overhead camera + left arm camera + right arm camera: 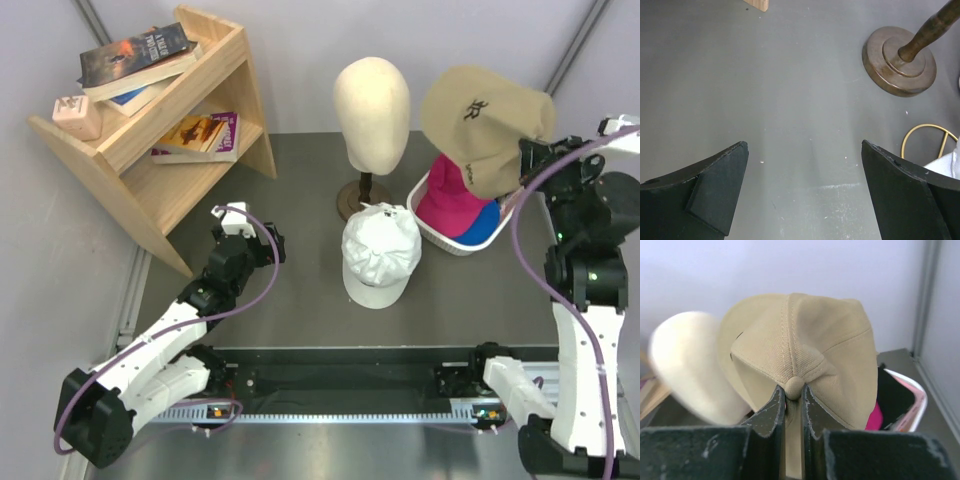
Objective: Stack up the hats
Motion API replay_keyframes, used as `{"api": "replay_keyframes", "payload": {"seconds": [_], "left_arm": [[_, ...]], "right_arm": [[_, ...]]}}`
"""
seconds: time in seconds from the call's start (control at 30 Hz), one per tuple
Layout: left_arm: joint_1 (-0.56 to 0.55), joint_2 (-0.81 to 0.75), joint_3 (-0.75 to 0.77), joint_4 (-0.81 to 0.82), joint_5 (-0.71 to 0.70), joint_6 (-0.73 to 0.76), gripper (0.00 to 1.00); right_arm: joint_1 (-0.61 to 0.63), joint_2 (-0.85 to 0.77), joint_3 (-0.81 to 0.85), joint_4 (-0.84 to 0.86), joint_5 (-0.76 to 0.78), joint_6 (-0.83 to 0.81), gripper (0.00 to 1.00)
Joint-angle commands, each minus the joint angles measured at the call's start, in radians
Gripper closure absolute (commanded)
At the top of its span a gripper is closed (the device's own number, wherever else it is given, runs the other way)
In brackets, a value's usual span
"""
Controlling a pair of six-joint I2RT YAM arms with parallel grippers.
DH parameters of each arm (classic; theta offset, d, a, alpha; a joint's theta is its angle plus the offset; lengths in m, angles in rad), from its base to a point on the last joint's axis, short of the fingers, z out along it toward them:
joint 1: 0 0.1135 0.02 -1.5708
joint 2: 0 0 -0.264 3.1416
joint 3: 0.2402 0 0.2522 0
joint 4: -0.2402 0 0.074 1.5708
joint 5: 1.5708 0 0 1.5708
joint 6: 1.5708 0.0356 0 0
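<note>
From above, the right gripper (524,158) holds the tan cap (480,120) high in the air over the white basket (432,232). In the basket lie a magenta cap (445,200) and a blue cap (486,222). The white cap (380,255) sits on a gold wire stand on the table (300,320), just beside the basket on its left, with its long axis running from far to near and the brim toward the arms. From the held cap it is therefore to the left, lower and nearer, so I judge the next move must carry the tan cap that way and down. The right arm stands tall and bends back at the top. The left arm is stretched low, its left gripper (250,235) well apart from the white cap. In the left wrist view the two fingers (715,185) are spread wide with only bare table between them. The stand base (900,60) of the mannequin is ahead on the right. In the right wrist view the fingers (771,412) are pressed together on the tan cap (805,350) at its top button. The crown faces the camera, and the mannequin head (690,365) is blurred behind it.
</note>
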Motion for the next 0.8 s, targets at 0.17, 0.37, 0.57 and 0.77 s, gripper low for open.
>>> {"api": "replay_keyframes", "payload": {"seconds": [0.17,0.37,0.57,0.77], "left_arm": [[0.002,-0.027,0.004,0.035,0.004,-0.008,0.01],[0.002,-0.071,0.019,0.018,0.019,-0.013,0.01],[0.002,-0.172,0.065,-0.027,0.102,-0.057,0.01],[0.002,-0.232,0.131,-0.03,0.329,-0.099,0.01]], "right_arm": [[0.019,-0.126,0.054,-0.104,-0.508,0.04,1.0],[0.021,-0.172,0.002,-0.124,-0.631,0.04,1.0],[0.028,-0.179,-0.098,-0.103,-0.692,0.046,1.0],[0.108,-0.166,-0.187,-0.051,-0.674,0.057,1.0]]}}
